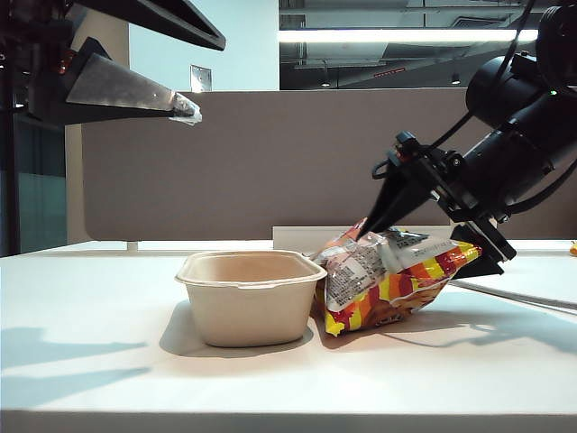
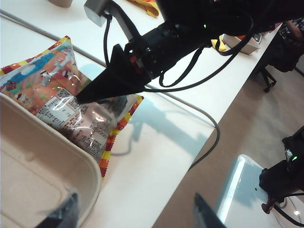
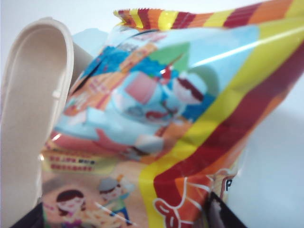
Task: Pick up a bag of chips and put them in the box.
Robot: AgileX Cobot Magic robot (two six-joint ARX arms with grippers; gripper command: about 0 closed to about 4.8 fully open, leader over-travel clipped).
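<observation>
- Beige and matte, the pulp-fibre box (image 1: pixel 250 296) stands nearest the exterior camera on the white table (image 1: pixel 99 361), lidless, with a flared rim, tapered sides and rounded corners.
- Leaning against the box's right side is the bag of chips (image 1: pixel 388 280), crinkly shiny foil with a silver-white printed panel and red, orange and yellow stripes; its lower edge rests on the table.
- Over the bag's far end sits the right gripper (image 1: pixel 431 242), its dark pointed fingers spread wide, one above the bag's top and one past its right corner; whether they press the foil cannot be told.
- From the right wrist, the bag (image 3: pixel 180 123) fills the frame, blurred, with only the finger tips (image 3: pixel 221 213) showing and the box rim (image 3: pixel 28 118) cut off.
- High at the exterior view's upper left hangs the left gripper (image 1: pixel 185 104), jaws apart and holding nothing, well clear of the box.
- From the left wrist, its own fingertips (image 2: pixel 206 213) are cut off at the frame edge.
</observation>
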